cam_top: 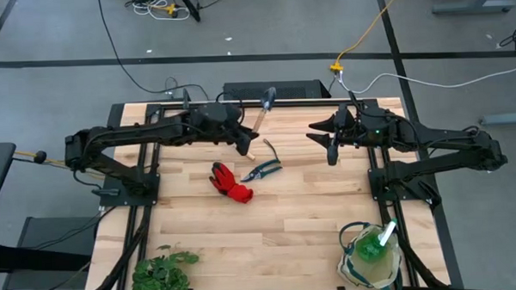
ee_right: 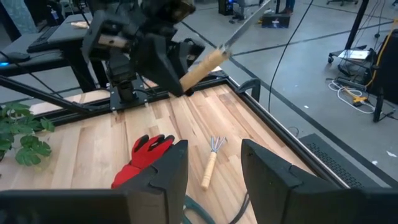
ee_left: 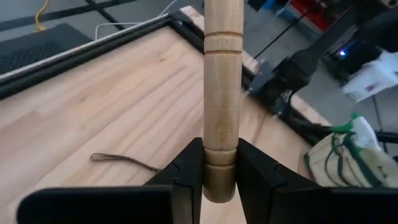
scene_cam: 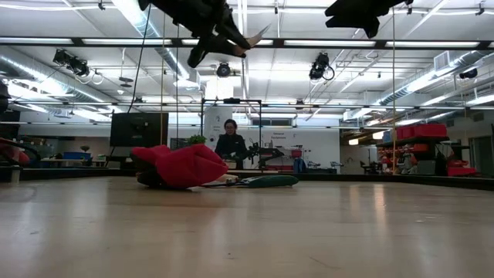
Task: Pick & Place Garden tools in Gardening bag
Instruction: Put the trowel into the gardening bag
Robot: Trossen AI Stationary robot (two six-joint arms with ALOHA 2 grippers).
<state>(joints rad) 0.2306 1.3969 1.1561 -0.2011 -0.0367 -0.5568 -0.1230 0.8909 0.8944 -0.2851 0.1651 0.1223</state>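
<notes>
Gripping trowel (cam_top: 260, 117) by handle tip in left gripper (cam_top: 245, 146); risks pivoting loose before reaching gardening bag (cam_top: 369, 257) at five o'clock; right gripper (cam_top: 330, 148) gaping empty.

Overhead, tabletop-level, two wrist views; shared table (cam_top: 286, 221).

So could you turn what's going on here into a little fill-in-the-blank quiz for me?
1. The left gripper is shut on the wooden handle of the ____, held above the table.
2. The red glove lies right beside the dark pruning ____.
3. The gardening bag already holds a green ____.
4. The right gripper is open and holds ____.

Missing words: trowel; shears; spray bottle; nothing
</notes>
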